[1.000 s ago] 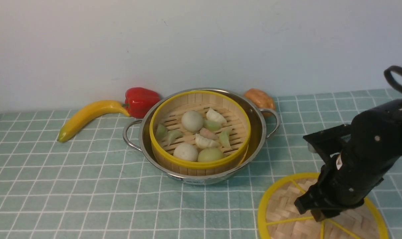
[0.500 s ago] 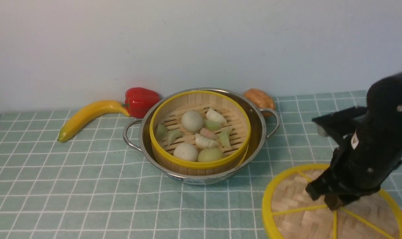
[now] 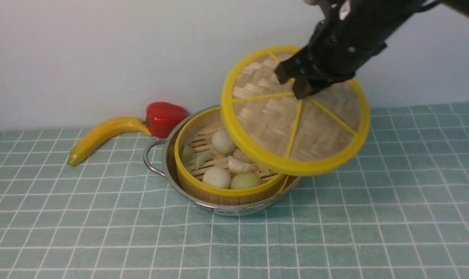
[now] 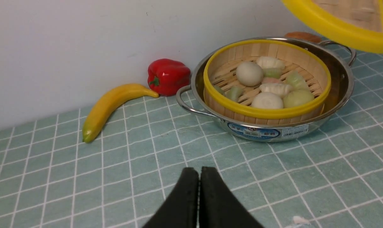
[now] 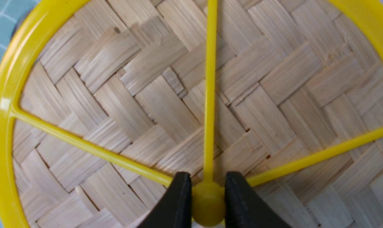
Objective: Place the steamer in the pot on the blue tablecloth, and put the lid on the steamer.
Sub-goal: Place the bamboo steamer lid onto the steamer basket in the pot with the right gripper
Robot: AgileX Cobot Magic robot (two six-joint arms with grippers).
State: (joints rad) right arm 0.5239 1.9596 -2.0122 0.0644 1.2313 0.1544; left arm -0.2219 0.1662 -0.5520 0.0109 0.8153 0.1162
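Observation:
The steamer point(image 3: 203, 184) with buns and dumplings sits inside the steel pot point(image 3: 168, 164) on the blue tablecloth point(image 3: 102, 224). My right gripper point(image 3: 296, 87) is shut on the yellow centre knob of the lid point(image 3: 273, 124), which hangs tilted in the air over the pot's right side. In the right wrist view the two black fingers clamp the knob of the lid point(image 5: 131, 104), with the gripper point(image 5: 207, 193) at the hub. My left gripper point(image 4: 199, 177) is shut and empty, high over the cloth in front of the pot point(image 4: 340, 82) and steamer point(image 4: 264, 112).
A banana point(image 3: 100, 135) and a red pepper point(image 3: 162, 116) lie left of the pot by the back wall. An orange-brown object point(image 4: 300, 35) peeks out behind the pot in the left wrist view.
The right gripper has lifted the lid off the cloth at the front right and carried it up and left, over the pot. The steamer and pot have not moved.

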